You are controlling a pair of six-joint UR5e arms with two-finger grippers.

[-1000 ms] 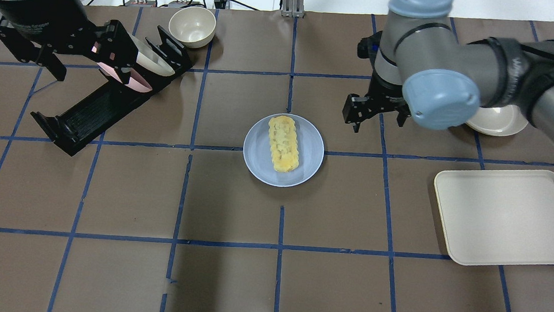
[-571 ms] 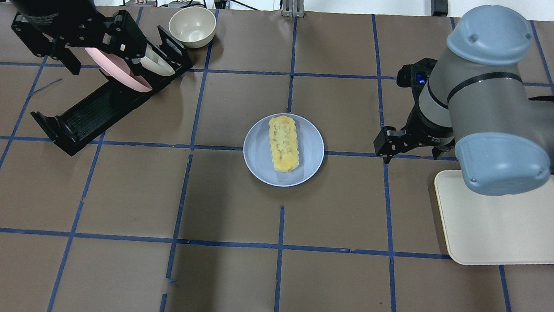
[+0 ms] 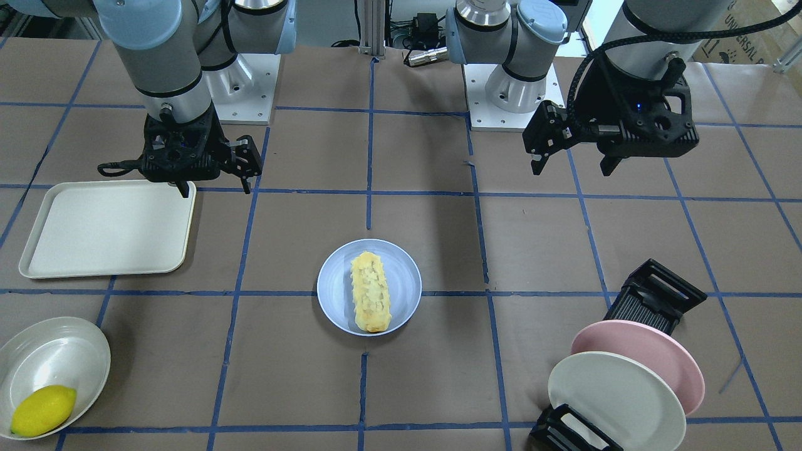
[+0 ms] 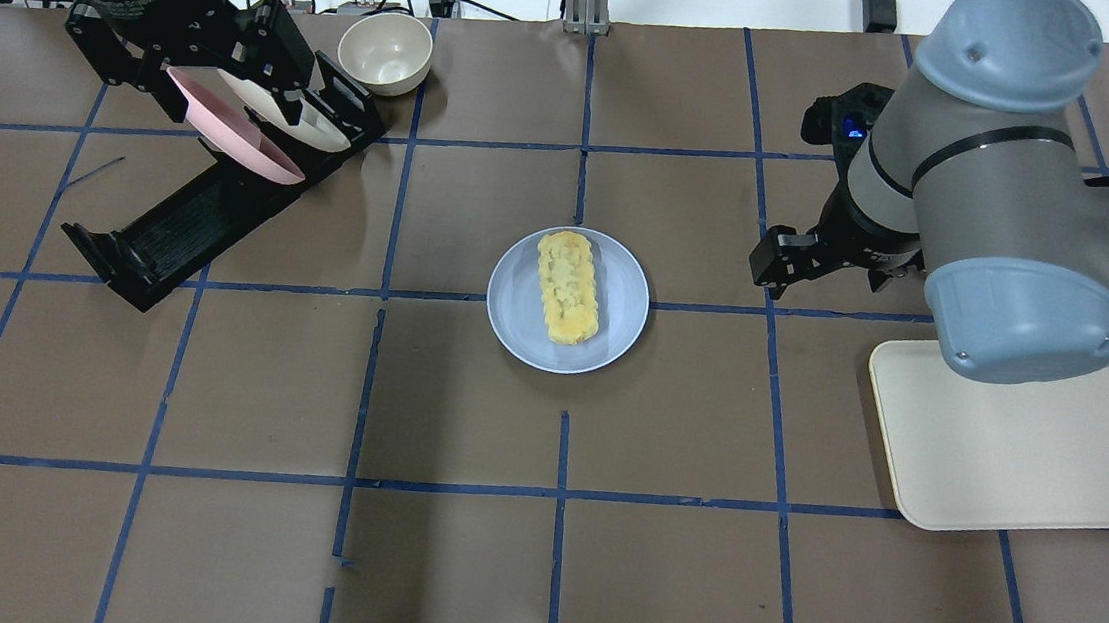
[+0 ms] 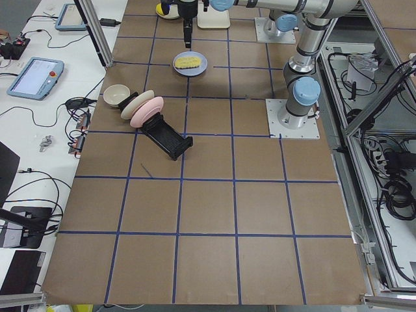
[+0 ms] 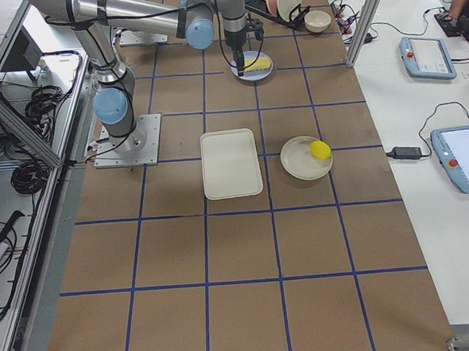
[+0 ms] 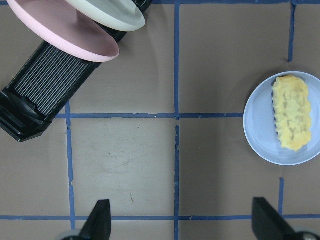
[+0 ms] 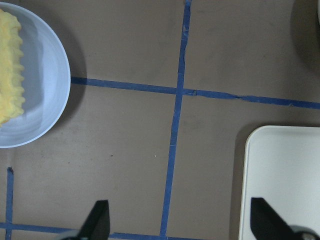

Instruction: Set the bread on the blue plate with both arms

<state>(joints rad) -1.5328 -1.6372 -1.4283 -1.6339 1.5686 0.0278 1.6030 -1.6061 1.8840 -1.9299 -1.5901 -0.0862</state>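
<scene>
You see the bread lying lengthwise on the blue plate at the table's middle, with no finger touching it. Your right gripper hangs well off to one side of it, by the corner of the cream tray, fingers spread wide and holding nothing. Your left gripper hangs well apart on the other side, toward the plate rack, likewise spread and empty.
</scene>
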